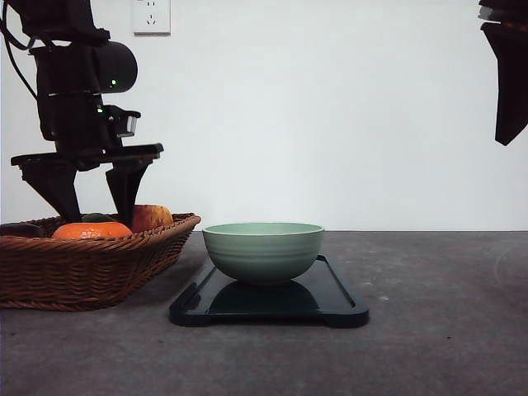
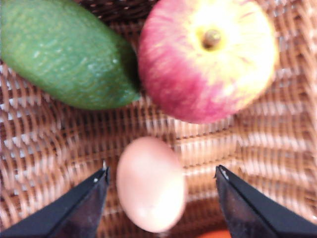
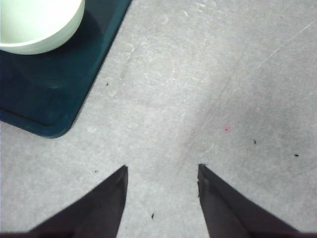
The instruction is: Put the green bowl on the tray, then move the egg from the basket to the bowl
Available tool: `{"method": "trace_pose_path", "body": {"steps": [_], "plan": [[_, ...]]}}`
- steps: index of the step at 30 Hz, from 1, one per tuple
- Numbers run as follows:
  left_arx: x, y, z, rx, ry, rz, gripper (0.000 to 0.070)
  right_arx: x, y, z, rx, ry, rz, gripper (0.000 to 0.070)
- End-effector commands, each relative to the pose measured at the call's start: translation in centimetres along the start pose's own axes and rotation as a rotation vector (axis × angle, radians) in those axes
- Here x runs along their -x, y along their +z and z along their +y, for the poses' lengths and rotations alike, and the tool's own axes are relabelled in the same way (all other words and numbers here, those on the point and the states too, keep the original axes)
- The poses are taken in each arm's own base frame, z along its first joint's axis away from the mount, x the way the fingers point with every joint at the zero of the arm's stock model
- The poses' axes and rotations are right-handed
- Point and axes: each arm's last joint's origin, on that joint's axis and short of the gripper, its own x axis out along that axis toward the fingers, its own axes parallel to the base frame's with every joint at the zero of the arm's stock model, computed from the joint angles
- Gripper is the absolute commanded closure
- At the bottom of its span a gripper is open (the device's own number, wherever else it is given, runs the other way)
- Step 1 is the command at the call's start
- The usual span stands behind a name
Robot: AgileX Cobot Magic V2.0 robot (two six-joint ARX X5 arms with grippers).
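Observation:
The green bowl [image 1: 263, 250] sits upright on the dark tray [image 1: 340, 304] at the table's middle; the right wrist view catches the bowl [image 3: 37, 25] and a corner of the tray [image 3: 54, 109]. My left gripper [image 1: 92, 191] reaches down into the wicker basket [image 1: 91, 268] at the left. In the left wrist view my left gripper [image 2: 162, 174] is open, its fingers either side of the egg [image 2: 151, 182], which lies on the basket weave [image 2: 74, 134]. My right gripper [image 3: 162, 171] is open above bare table; its arm [image 1: 505, 74] hangs at the upper right.
A red-yellow apple [image 2: 208, 57] and a green fruit [image 2: 64, 54] lie just beyond the egg in the basket. An orange fruit [image 1: 91, 230] and the apple [image 1: 151, 217] rise above the basket rim. A wall socket [image 1: 151, 16] is on the back wall.

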Motion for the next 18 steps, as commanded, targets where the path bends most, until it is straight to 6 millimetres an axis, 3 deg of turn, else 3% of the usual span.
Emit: {"method": "trace_pose_path", "body": {"steps": [1, 18], "plan": [[-1.0, 0.3, -0.1, 0.006, 0.009, 0.024, 0.0268, 0.0, 0.2, 0.1, -0.008, 0.002, -0.008, 0.0419], [-3.2, 0.1, 0.0, 0.012, 0.021, 0.086, 0.0268, 0.0, 0.2, 0.1, -0.012, 0.003, -0.014, 0.0419]]}}
